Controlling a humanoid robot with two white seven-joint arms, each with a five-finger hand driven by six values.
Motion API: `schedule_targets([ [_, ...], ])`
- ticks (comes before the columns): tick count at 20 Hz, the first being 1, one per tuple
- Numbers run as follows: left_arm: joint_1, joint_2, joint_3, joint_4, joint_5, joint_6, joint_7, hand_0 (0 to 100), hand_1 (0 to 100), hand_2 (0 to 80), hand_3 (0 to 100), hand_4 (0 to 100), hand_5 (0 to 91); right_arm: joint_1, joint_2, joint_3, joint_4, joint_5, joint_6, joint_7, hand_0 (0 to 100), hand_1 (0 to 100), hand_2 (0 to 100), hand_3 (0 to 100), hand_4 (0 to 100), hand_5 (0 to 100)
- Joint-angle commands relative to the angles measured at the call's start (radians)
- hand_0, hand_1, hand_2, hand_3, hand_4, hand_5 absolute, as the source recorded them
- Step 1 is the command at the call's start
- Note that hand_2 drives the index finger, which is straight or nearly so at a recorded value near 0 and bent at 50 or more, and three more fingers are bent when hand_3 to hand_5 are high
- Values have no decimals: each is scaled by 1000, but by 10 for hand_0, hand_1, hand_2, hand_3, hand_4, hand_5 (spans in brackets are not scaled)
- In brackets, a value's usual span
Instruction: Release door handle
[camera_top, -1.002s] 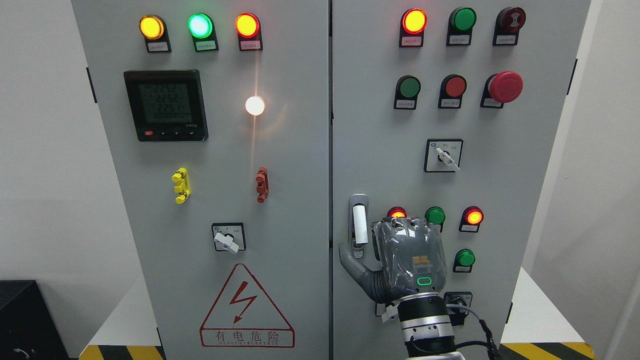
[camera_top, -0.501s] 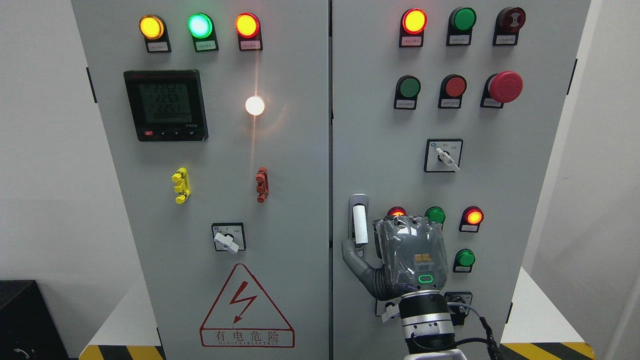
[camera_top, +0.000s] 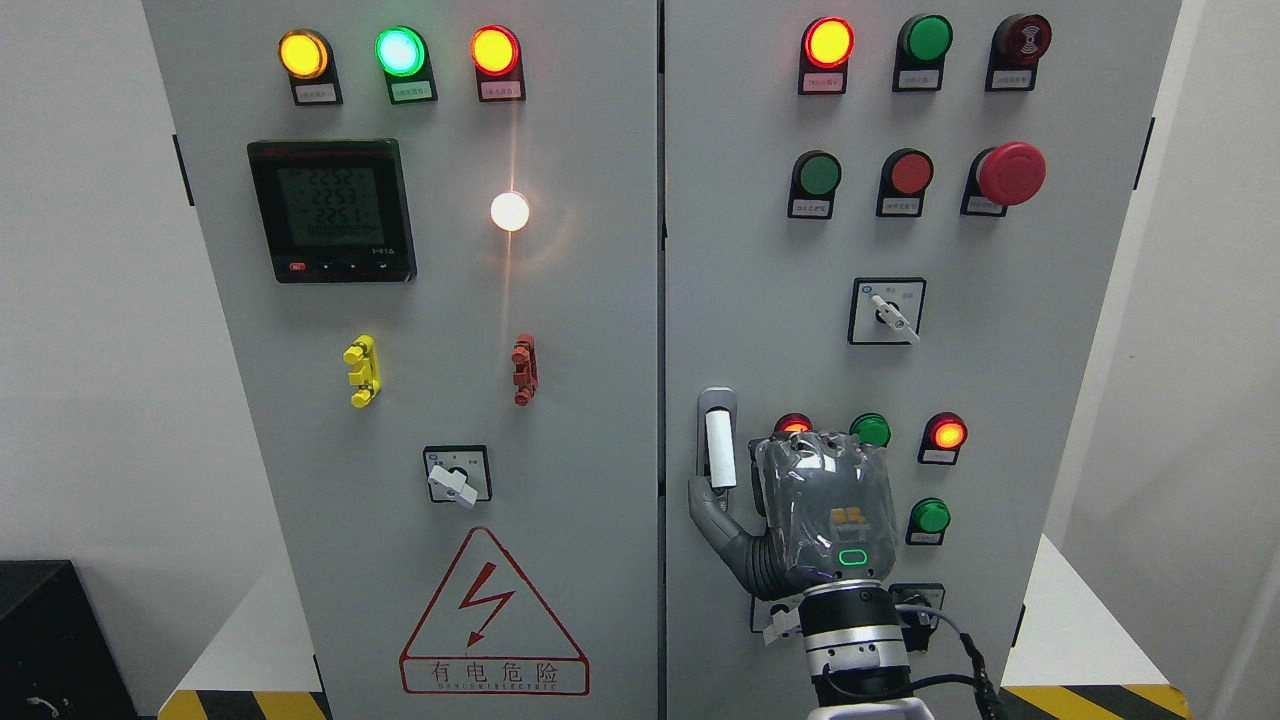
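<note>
Since a second ago my right hand (camera_top: 805, 510) has slid a little to the right and its thumb is still close by the base of the door handle (camera_top: 718, 440); nothing else on the cabinet has changed. That white lever handle stands upright in its grey plate at the left edge of the right-hand door (camera_top: 1000, 380), just left of my hand and above the thumb tip; the thumb (camera_top: 712, 505) is splayed out toward it, close beneath, and whether they still touch I cannot tell. My other fingers curl forward against the panel beside the handle, closing on nothing I can see. I'd judge no release is under way: the hand is simply keeping its place by the handle. My left arm is out of view.
</note>
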Motion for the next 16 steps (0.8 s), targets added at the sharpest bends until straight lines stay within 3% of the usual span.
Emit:
schedule_targets([
  [1, -26, 0, 0, 29, 0, 0, 0, 120, 556, 0, 0, 0, 0, 3, 3, -1, -2, -1, 1, -2, 374, 347, 965, 1000, 1000, 1000],
  [16, -26, 0, 0, 29, 0, 0, 0, 120, 556, 0, 0, 0, 0, 5, 5, -3, -4, -2, 13, -3, 432, 333, 961, 1000, 1000, 1000],
])
